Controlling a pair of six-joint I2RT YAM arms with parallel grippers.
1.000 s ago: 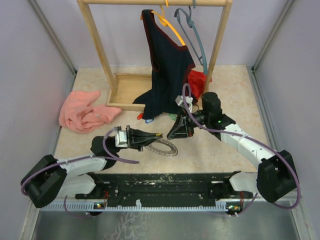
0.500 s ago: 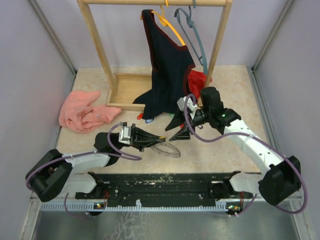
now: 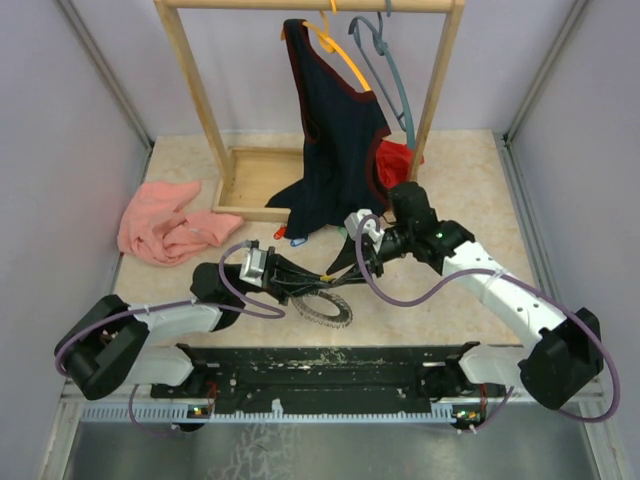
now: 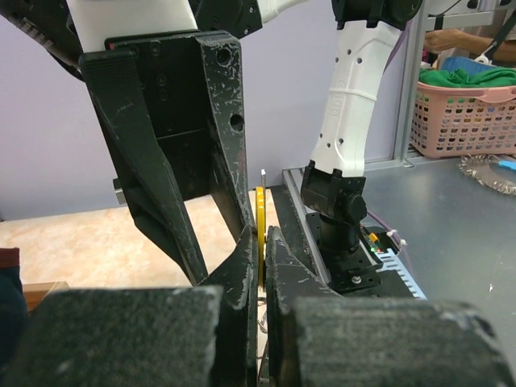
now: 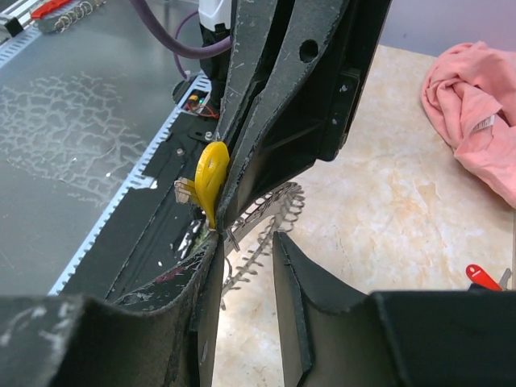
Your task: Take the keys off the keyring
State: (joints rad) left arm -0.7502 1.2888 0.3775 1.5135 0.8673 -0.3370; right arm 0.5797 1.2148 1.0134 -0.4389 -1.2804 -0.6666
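Centre near edge | left gripper [image 3: 316, 282] clenched on yellow key | right gripper [image 5: 246, 238] parted, empty, beside 1 yellow key [image 5: 211, 179] | likely light, slick: pinch its flat faces; keyring stiff

keyring [image 5: 278, 208]: rough dark metal | yellow key tag [image 5: 211, 173]: glossy plastic

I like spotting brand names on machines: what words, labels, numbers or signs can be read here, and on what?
No text can be read anywhere.
The small white tag on the pink cloth: too small and blurred to read.
The yellow key tag, the keyring and the wooden rack: no print shows.
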